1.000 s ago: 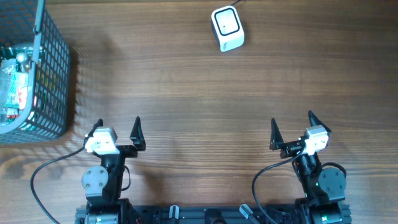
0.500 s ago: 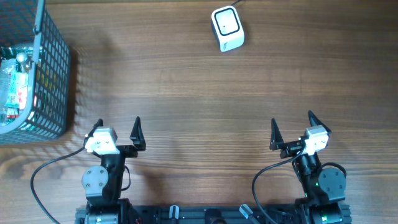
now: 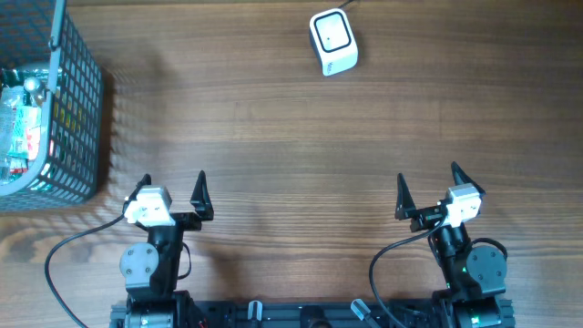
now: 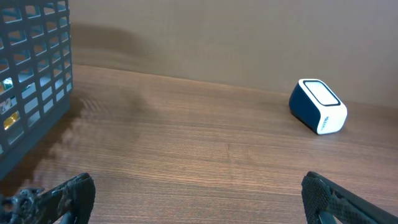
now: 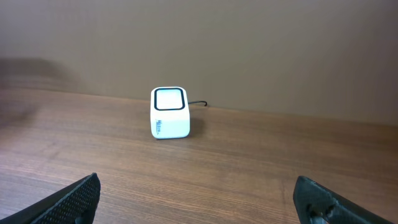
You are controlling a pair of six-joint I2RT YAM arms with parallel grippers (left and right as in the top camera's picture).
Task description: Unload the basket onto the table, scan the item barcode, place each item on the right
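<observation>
Pincer L [image 3: 173, 182] & pincer R [image 3: 426, 178] spread wide, empty; wire basket [image 3: 80, 109] holds pkgd items [image 3: 20, 128]; scanner [image 3: 332, 41] well apart.

Wooden table [image 3: 273, 137] with a mesh basket [image 3: 80, 109] at its left edge.
The table top is brown wood with the grain running from left to right, and it fills the overhead view. The basket is a dark grey-blue grid of square openings that stands upright toward the far-left corner, cut off by the left and top of the overhead picture. A pale grey handle bar [image 3: 56, 36] slants across its top. The basket wall throws a soft lattice shadow on the bare wood just to its right. Beyond the table's far edge, a plain matte brown wall [image 5: 261, 50] rises, bare and softly shadowed at its left.
</observation>
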